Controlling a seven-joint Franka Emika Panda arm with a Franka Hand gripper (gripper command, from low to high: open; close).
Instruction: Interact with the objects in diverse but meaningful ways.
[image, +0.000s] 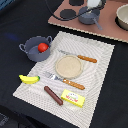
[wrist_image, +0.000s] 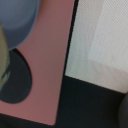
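Toy kitchen items lie spread over a pale mat (image: 95, 52) on a dark table (image: 15, 20). Pot (image: 34, 48), grey with two handles, sits at the mat's corner toward the exterior view's left; tomato (image: 43, 47) rests inside it. Banana (image: 29, 79) lies at the mat's edge on the exterior view's left, partly on the mat. Sausage (image: 53, 95) lies on the mat near the front, just beside the packet (image: 73, 98), the two apart. Tan plate (image: 68, 66) sits at the mat's centre. Fork (image: 64, 80) lies just in front of the plate; knife (image: 78, 56) lies just behind it. Both have orange handles.

Pink board (image: 107, 27) with dark round burners lies behind the mat. Saucepan (image: 88, 17) stands on the board, its handle toward the exterior view's right. Bowl (image: 122, 17) sits at the board's end on the exterior view's right, cut by the frame edge.

Gripper (image: 93, 4) is at the top edge of the exterior view, directly over the saucepan, mostly out of frame and blurred. Cannot tell how far the jaws are apart, nor whether anything is held.

Wrist view is blurred: board (wrist_image: 47, 65) with one dark burner (wrist_image: 15, 80), a grey curved shape (wrist_image: 20, 20) that may be the saucepan, mat (wrist_image: 107, 40) beside the board, dark table (wrist_image: 90, 107) below both.
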